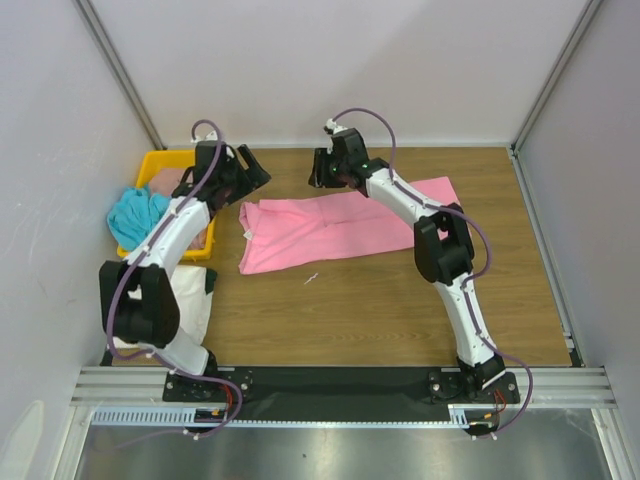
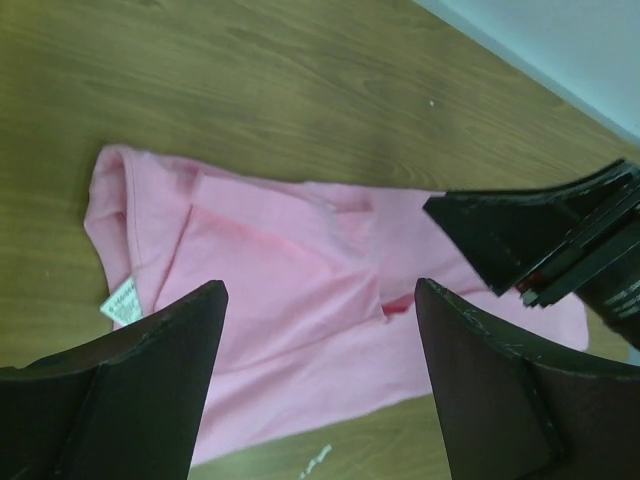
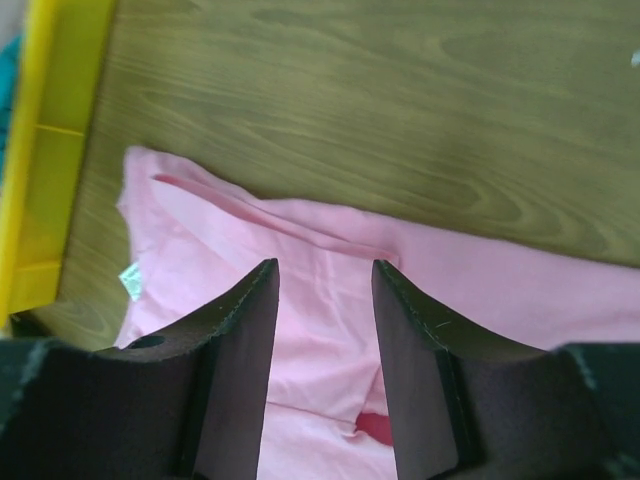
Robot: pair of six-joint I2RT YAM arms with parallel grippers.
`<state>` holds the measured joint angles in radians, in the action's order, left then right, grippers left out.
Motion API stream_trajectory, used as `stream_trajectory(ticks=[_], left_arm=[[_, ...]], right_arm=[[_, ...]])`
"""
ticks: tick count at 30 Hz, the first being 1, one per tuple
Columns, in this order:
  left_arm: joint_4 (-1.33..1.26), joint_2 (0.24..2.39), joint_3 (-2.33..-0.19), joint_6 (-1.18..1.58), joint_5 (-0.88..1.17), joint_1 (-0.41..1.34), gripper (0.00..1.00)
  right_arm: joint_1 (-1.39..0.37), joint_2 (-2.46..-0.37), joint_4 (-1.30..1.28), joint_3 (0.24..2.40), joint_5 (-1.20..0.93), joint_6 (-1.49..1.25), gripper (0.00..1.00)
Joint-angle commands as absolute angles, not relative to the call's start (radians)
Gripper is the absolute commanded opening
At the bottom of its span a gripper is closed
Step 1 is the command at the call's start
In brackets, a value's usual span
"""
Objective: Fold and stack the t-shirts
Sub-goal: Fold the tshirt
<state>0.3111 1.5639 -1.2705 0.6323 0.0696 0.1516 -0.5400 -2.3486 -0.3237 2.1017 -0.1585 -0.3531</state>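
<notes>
A bright pink t-shirt [image 1: 340, 230] lies folded lengthwise into a long band across the middle of the wooden table. It also shows in the left wrist view [image 2: 290, 300] and the right wrist view [image 3: 320, 330]. My left gripper [image 1: 252, 172] hangs open and empty above the shirt's far left end [image 2: 320, 290]. My right gripper [image 1: 320, 170] is open and empty above the shirt's far edge [image 3: 325, 265]. A turquoise shirt [image 1: 135, 215] and a dusty brown-pink one [image 1: 175, 180] lie in the tray. A cream-white shirt [image 1: 192, 300] lies beneath my left arm.
A yellow plastic tray [image 1: 150, 160] stands at the far left, and its rim shows in the right wrist view [image 3: 50, 150]. White walls enclose the table on three sides. A small white scrap [image 1: 312, 278] lies in front of the pink shirt.
</notes>
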Motion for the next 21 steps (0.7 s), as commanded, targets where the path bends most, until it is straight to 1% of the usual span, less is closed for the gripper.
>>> stream_trajectory(ticks=[1, 6, 10, 16, 21], left_arm=[[0.252, 1.65, -1.307, 0.546, 0.048, 0.141, 0.82], [0.201, 1.765, -1.315, 0.509, 0.043, 0.133, 0.8], [0.175, 1.807, -1.307, 0.503, 0.046, 0.127, 0.79], [0.141, 1.806, -1.247, 0.502, 0.066, 0.127, 0.77], [0.141, 1.807, -1.212, 0.494, 0.067, 0.127, 0.74]], right_arm=[[-0.532, -2.393, -0.327, 2.095, -0.126, -0.391, 0.48], [-0.526, -2.41, -0.31, 2.071, -0.161, -0.42, 0.47], [-0.526, -2.419, -0.29, 2.056, -0.16, -0.44, 0.46], [-0.528, -2.453, -0.275, 2.075, -0.167, -0.448, 0.45], [-0.531, -2.48, -0.255, 2.089, -0.236, -0.454, 0.43]])
